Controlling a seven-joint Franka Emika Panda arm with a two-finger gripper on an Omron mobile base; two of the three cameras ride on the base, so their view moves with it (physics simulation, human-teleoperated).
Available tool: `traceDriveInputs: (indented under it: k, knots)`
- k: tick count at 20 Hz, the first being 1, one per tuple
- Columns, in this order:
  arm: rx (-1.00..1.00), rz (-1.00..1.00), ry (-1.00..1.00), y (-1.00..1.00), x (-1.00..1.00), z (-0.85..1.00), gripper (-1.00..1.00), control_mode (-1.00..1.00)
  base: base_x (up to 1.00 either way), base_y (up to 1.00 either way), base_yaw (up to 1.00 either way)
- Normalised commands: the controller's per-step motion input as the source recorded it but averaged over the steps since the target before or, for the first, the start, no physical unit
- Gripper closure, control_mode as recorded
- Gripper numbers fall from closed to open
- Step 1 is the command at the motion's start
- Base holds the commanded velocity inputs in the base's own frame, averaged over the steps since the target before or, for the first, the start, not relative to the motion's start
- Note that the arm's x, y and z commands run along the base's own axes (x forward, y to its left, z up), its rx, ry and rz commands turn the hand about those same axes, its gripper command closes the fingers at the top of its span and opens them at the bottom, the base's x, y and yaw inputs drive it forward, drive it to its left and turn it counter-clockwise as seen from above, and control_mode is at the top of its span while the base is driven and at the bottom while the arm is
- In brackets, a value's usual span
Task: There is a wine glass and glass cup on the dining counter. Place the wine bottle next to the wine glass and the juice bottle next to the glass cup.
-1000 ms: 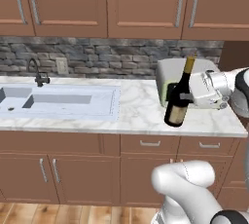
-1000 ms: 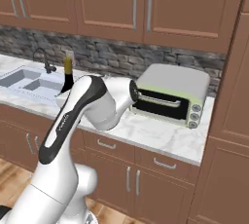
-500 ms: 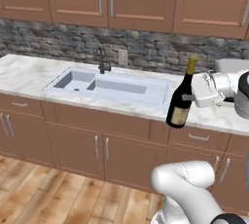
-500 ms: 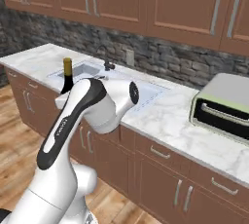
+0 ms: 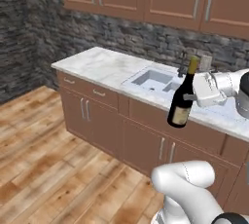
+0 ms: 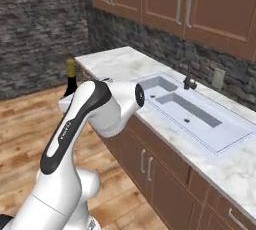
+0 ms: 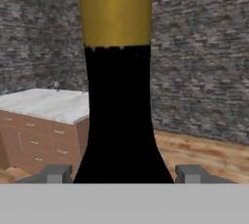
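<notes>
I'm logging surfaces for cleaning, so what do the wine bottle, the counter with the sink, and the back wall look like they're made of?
The wine bottle, held in the gripper, looks like dark, near-black glass with a gold foil top and tan paper label. The counter appears to be polished white marble, judging by its grey veining, over brown wood-look cabinets. The back wall seems rough grey stacked stone.

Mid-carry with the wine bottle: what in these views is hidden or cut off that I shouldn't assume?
- Wine bottle: in the right base view the arm hides all but its gold top and dark neck; in the hand view the top and bottom edges cut it off.
- Gripper: in the left base view a finger sits in front of the bottle, so pad contact is unclear; in the hand view just the fingertips flank the bottle.
- Faucet: partly behind the bottle neck in the left base view.
</notes>
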Motion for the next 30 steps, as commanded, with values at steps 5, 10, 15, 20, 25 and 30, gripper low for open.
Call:
traceDriveInputs:
  k: [5, 10, 15, 20, 25, 30]
  knots:
    - [0.0, 0.0, 0.0, 0.0, 0.0, 0.0, 1.0, 1.0, 0.88, 0.6, 0.52]
    - [0.0, 0.0, 0.0, 0.0, 0.0, 0.0, 1.0, 1.0, 1.0, 0.53, 0.48]
    - [0.0, 0.0, 0.0, 0.0, 0.0, 0.0, 1.0, 1.0, 1.0, 0.38, 0.47]
    - [0.0, 0.0, 0.0, 0.0, 0.0, 0.0, 1.0, 1.0, 1.0, 0.27, 0.47]
    - [0.0, 0.0, 0.0, 0.0, 0.0, 0.0, 1.0, 1.0, 1.0, 0.02, 0.43]
    - [0.0, 0.0, 0.0, 0.0, 0.0, 0.0, 1.0, 1.0, 1.0, -0.01, 0.37]
